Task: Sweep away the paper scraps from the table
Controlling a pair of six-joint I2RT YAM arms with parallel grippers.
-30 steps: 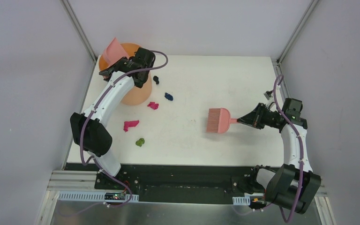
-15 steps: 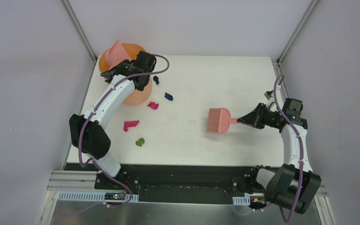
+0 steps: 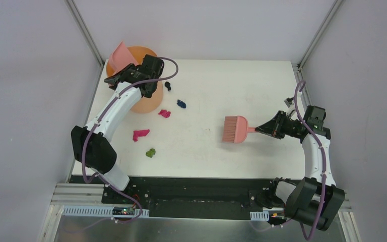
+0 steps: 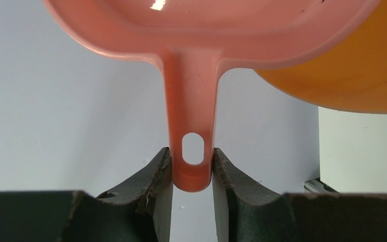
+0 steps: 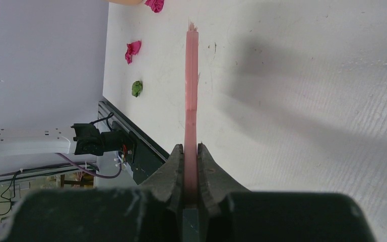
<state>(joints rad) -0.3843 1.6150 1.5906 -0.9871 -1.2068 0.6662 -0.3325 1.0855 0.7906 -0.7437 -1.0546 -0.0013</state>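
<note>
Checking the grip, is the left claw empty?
No, the left claw pinches the handle of the pink dustpan between its fingers.

We see a pink dustpan (image 3: 121, 53) (image 4: 191, 30) standing tilted at the rim of an orange bucket (image 3: 148, 103) (image 4: 352, 75) in the far left corner. Well apart, on the right, a pink brush (image 3: 234, 129) (image 5: 191, 91) turns its bristles to the left. Grey walls (image 3: 206, 25) stand around.

Pink dustpan (image 4: 206, 30), its handle tight between the 2 fingers of the left pincer (image 4: 191, 156); orange tub (image 4: 352, 75) upper right.
</note>
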